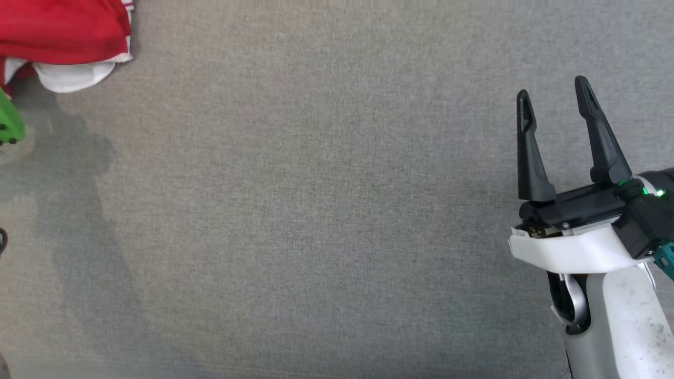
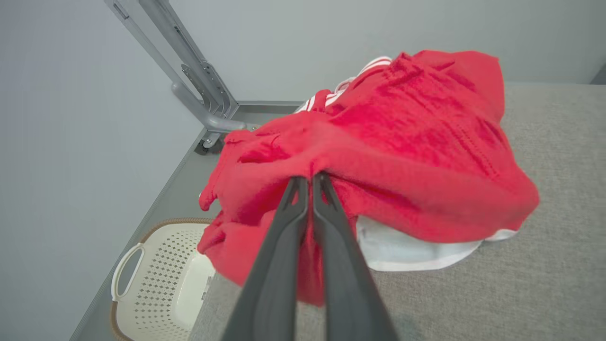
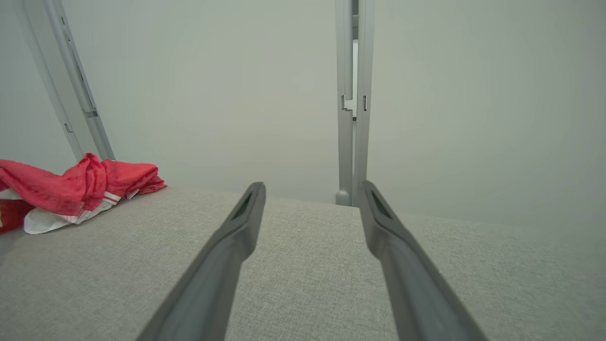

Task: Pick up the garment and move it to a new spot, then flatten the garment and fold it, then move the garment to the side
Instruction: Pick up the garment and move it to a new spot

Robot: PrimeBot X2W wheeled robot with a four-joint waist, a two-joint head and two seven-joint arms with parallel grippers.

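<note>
A: Where's the crumpled red fabric garment with white stripes and white lining (image 2: 402, 142)?
B: Far-left corner of the grey cloth-covered bench (image 1: 316, 210), bunched in a heap. Head view cuts it off at the top-left edge.
A: Orientation?
B: No clear top or bottom, too crumpled. Heap is longer than wide. In the left wrist view its long axis runs from the bench edge at lower left up toward the right. The low end spills over the bench edge, above the white perforated plastic basket with a brown rim (image 2: 161, 284) on the floor. Striped edge faces the far side, toward the grey metal frame posts (image 2: 199, 76). White lining pokes out on the side facing the bench middle.
A: Left pincer (image 2: 310, 179)?
B: Pressed together, tips biting a fold of the red cloth near the heap's middle.
A: Right pincer (image 1: 552, 89)?
B: Spread wide, holding nothing. Over bare bench at the right, fingers pointing away from the robot, well apart from the garment.
A: Garment lifted?
B: Can't tell. The lining rests on the bench.
</note>
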